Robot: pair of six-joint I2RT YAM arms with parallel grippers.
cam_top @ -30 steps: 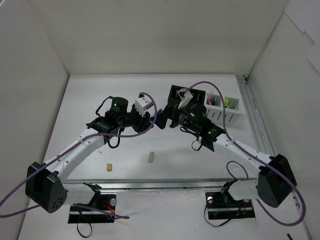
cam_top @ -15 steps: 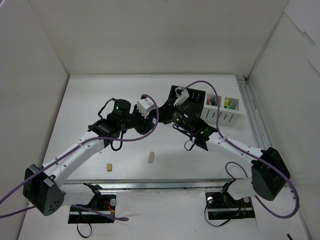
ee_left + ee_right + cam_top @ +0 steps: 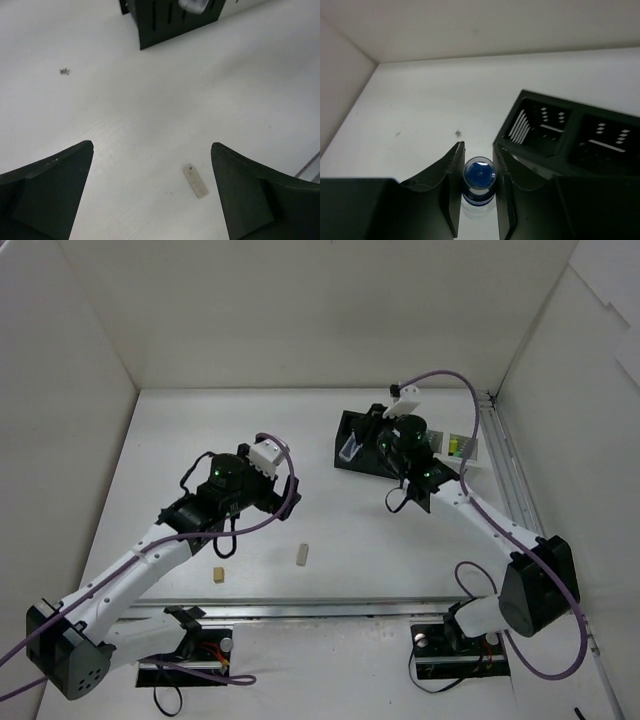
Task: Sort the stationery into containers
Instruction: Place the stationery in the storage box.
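Note:
My right gripper [image 3: 479, 150] is shut on a small clear bottle with a blue cap [image 3: 480, 175], cap toward the camera. In the top view the bottle [image 3: 350, 449] hangs at the left end of the black two-compartment container [image 3: 372, 462]. That container's rim [image 3: 572, 125] is just right of the fingers. My left gripper [image 3: 150, 147] is open and holds nothing, above the table with a beige eraser [image 3: 195, 181] lying near its right finger. A second eraser [image 3: 216, 575] lies further left. The white slotted container [image 3: 462, 472] holds highlighters and a pink pen.
A tiny dark speck [image 3: 64, 71] lies on the table left of the black container [image 3: 170, 20]. White walls close in the table at the back and both sides. A metal rail [image 3: 510, 480] runs along the right edge.
The two grippers were together at mid-table. The left one has opened, let go of the bottle and drawn back left. The right one closed on the bottle and carried it to the black container.

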